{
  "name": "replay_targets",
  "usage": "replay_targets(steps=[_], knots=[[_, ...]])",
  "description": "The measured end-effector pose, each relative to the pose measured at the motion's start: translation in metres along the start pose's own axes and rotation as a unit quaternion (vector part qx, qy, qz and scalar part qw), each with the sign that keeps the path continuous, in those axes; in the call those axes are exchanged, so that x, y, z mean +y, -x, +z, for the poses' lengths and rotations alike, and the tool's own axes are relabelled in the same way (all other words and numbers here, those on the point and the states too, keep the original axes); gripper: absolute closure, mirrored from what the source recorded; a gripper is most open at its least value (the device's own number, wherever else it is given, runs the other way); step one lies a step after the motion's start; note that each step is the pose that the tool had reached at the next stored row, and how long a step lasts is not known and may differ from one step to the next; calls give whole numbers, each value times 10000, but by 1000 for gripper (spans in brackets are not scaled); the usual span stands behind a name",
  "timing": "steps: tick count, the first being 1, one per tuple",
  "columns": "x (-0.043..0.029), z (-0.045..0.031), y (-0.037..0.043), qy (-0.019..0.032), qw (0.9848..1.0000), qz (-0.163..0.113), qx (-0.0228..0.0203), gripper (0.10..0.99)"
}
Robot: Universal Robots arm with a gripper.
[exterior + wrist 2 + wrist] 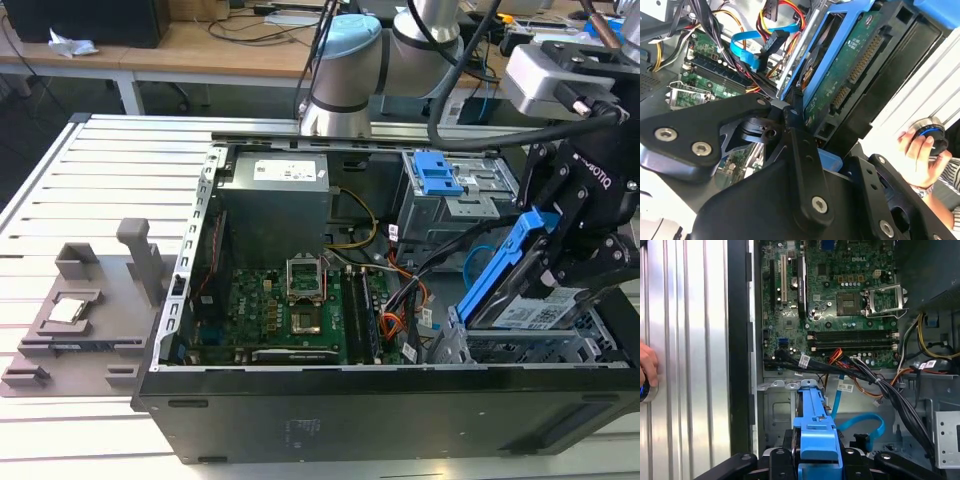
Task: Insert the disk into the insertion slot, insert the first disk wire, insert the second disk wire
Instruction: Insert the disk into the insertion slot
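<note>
Well, in the exterior view my gripper (565,255) is closed tight on the disk (515,295), low on the exterior view's right. The disk is tipped up on a slant. Its low end is just over the insertion slot (530,350), the silver cage in the corner of the computer case (350,420). I think it is not in yet. I cannot tell if the low end touches the cage.

In the second wrist view I see the green underside of the disk (850,65) and its blue frame. The second disk wire (746,49) curls just beside it. The first disk wire (774,41) hangs near that, with its dark plug loose. Both are unplugged, as far as I can see. A person's hand (920,147) rests on a round knob outside the case.

In the first wrist view the blue handle of the disk (815,430) sits between my gripper's black fingers (777,460). The silver slot (777,407) lies past it.

To do this step well, I think the disk must be laid flat and lined up straight with the slot. It should slide in slowly. The blue wire loop (865,417) is close, so it must not get pinched.

The disk covers the mouth of the slot, so I cannot see the rails. The far end of each wire is hidden by the black wire bunch (890,390).
</note>
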State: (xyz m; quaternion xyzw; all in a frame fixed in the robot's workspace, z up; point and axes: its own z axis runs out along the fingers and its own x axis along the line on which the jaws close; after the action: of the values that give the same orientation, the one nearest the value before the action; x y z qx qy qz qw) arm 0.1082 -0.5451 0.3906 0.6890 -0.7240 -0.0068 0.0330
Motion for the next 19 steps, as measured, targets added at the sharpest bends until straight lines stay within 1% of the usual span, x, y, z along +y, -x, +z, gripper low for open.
replay_targets(steps=[2, 4, 5, 12, 13, 19], knots=[[-1, 24, 1, 0, 10000, 0, 0, 722], [-5, 84, 3, 0, 10000, 0, 0, 722], [-5, 97, 4, 0, 10000, 0, 1, 722], [-6, 101, 4, -1, 10000, -1, 0, 714], [-6, 101, 4, 0, 10000, 0, 0, 647], [-6, 102, 4, 0, 10000, 0, 0, 647]])
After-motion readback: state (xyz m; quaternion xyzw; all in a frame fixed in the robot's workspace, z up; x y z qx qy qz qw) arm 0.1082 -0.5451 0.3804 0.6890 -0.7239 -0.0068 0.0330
